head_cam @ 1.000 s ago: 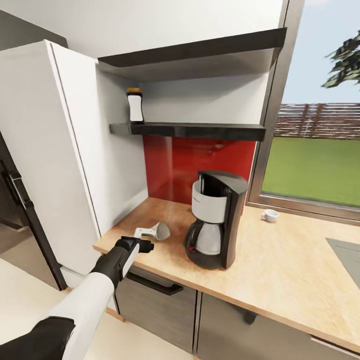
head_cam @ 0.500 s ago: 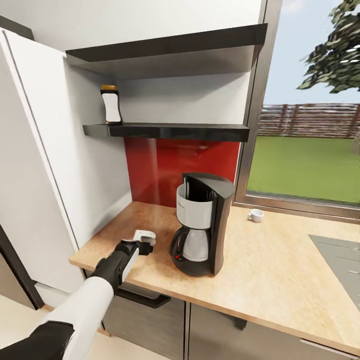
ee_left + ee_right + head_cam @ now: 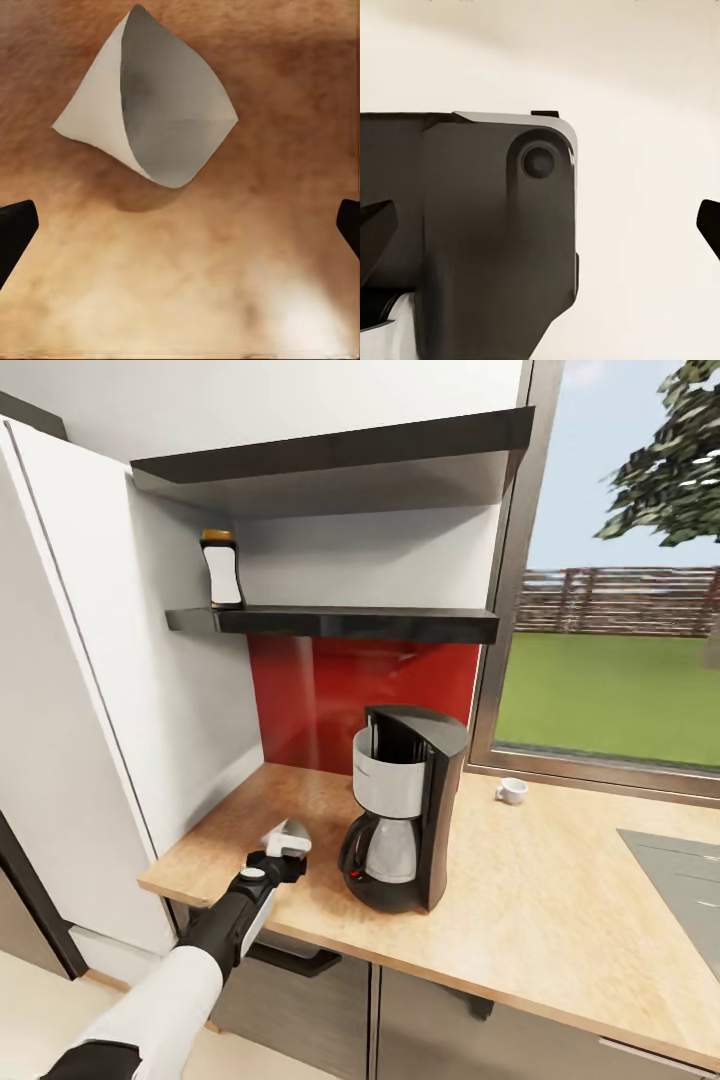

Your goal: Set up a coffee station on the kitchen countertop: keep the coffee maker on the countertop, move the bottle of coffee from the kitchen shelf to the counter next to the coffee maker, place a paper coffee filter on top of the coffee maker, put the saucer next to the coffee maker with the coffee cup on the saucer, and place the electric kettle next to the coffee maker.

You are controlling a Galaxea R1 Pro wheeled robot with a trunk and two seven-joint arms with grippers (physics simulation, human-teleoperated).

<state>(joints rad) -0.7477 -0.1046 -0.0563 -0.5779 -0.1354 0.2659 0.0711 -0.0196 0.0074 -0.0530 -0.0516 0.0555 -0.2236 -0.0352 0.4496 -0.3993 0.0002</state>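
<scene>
My left gripper (image 3: 180, 225) stands spread wide, its two dark fingertips (image 3: 15, 229) at opposite edges of the left wrist view with bare wood between them, grasping nothing. Just beyond them lies one paper coffee filter (image 3: 150, 105): a white cone on its side on the kitchen countertop (image 3: 560, 900), grey-shaded inside, open mouth facing the camera. In the head view, the filter (image 3: 290, 833) lies near the counter's front-left corner, just past my left gripper (image 3: 285, 860) and left of the one coffee maker (image 3: 405, 805); its long axis I cannot tell there. One coffee cup (image 3: 511, 790) sits by the window. One bottle of coffee (image 3: 222, 568) stands upright on the kitchen shelf (image 3: 340, 622). My right gripper (image 3: 540, 225) also has its tips spread wide, holding nothing.
</scene>
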